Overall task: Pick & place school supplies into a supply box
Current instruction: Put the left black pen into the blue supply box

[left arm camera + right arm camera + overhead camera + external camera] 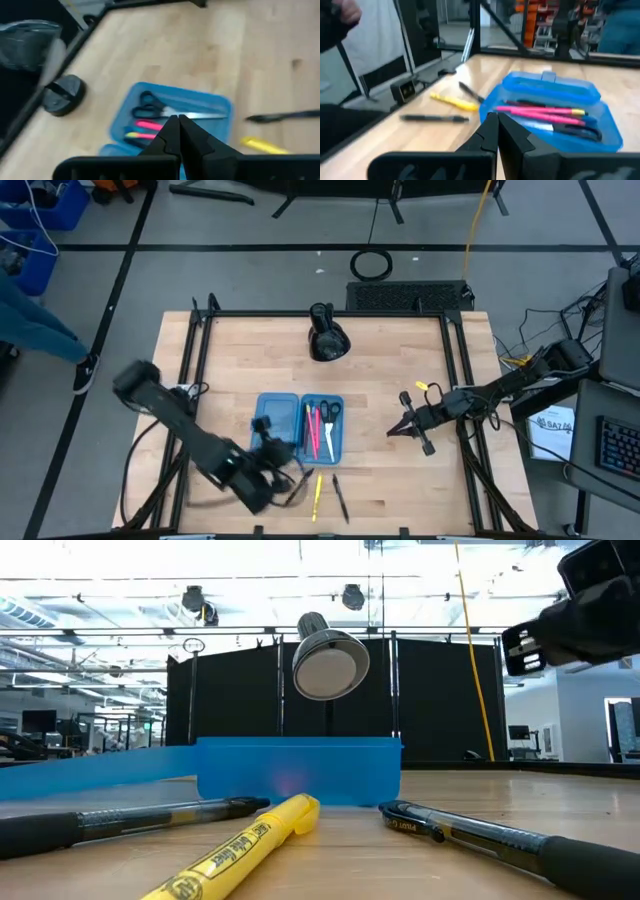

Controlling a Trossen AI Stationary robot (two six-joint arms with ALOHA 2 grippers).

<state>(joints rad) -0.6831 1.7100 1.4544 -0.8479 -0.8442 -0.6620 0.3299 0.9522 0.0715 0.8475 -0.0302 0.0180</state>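
Note:
The supply box (pixel 300 426), translucent blue, lies open near the table's middle. Its right half (pixel 172 107) holds black-handled scissors (pixel 150 105) and pink pens (pixel 148 125). On the wood between box and near edge lie a yellow highlighter (pixel 317 494) and a black pen (pixel 340 498); the low view shows a second black pen (pixel 130 820). My left gripper (pixel 272 446) hovers shut and holding nothing over the box's near end (pixel 177 119). My right gripper (pixel 393 431), shut and holding nothing, is moving, right of the box (pixel 495 117).
A black lumpy object (pixel 326 338) stands at the table's far middle. Black frame rails (pixel 200 350) run along the table's left and right sides. Bare wood lies between the box and my right gripper. Dark blue bins (pixel 40 220) stand on the floor at far left.

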